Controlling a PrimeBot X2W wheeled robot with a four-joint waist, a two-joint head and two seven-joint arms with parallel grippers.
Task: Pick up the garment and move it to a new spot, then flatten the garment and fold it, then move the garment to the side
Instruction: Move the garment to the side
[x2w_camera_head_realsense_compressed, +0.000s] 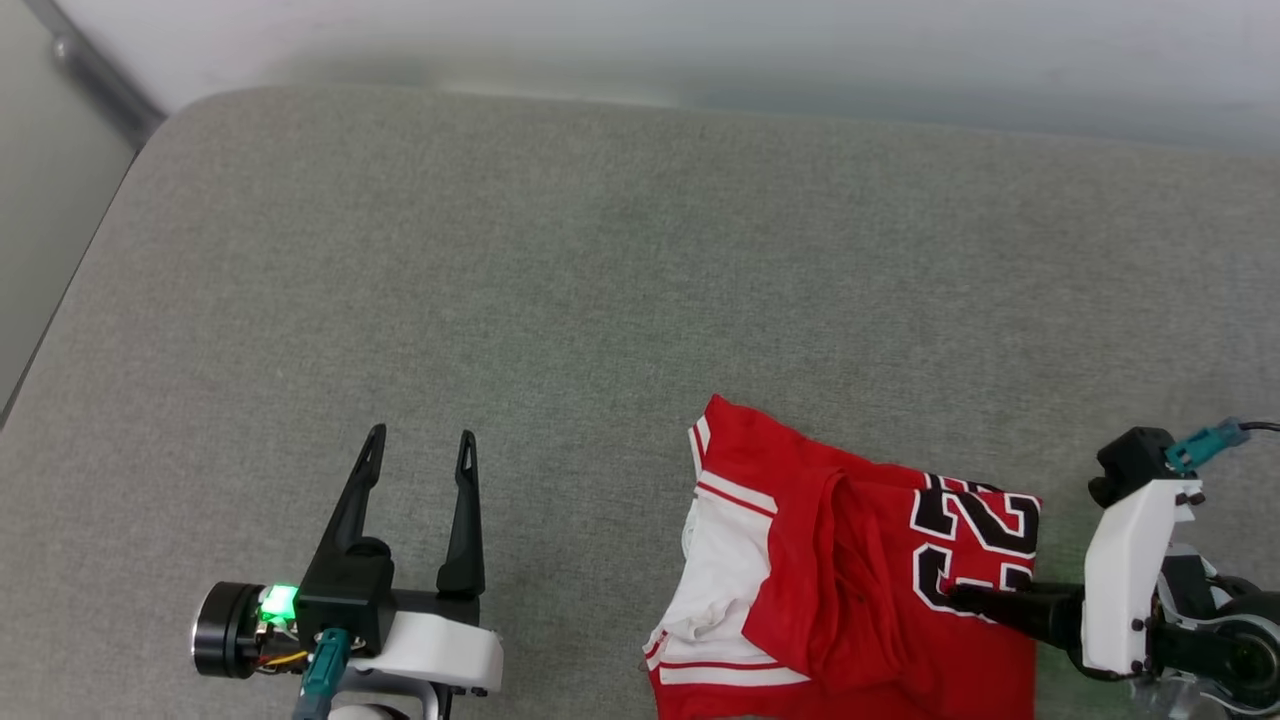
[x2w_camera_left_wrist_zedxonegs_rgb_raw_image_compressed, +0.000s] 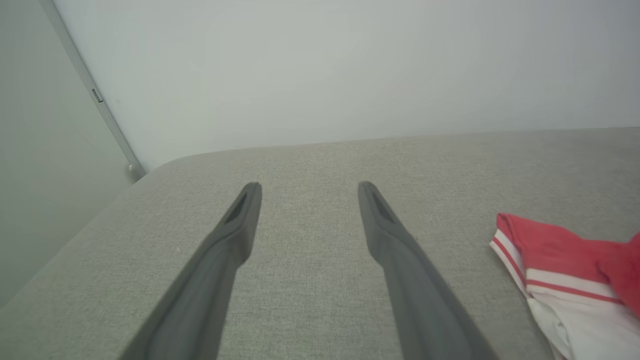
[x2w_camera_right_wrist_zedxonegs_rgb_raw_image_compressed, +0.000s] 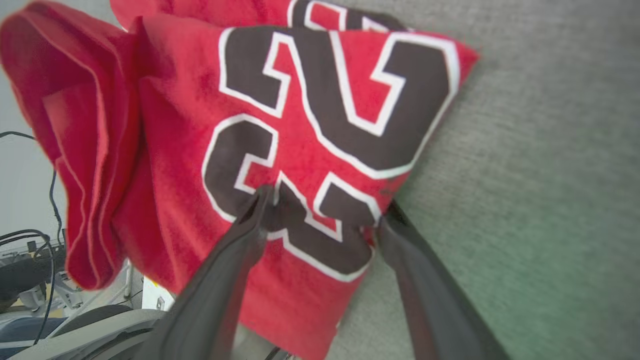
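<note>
Jaws apart on both: left gripper (x2w_camera_head_realsense_compressed: 421, 437) sits over the bare grey cushion (x2w_camera_head_realsense_compressed: 600, 250) at lower left, while right gripper (x2w_camera_right_wrist_zedxonegs_rgb_raw_image_compressed: 327, 205) straddles the numbered edge of the garment (x2w_camera_head_realsense_compressed: 830, 600) at lower right.

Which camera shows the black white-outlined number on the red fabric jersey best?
The right wrist view: the black white-outlined number is large on the red fabric jersey. The head view shows it small, at the jersey's right edge. The left wrist view catches the striped white sleeve instead.
</note>
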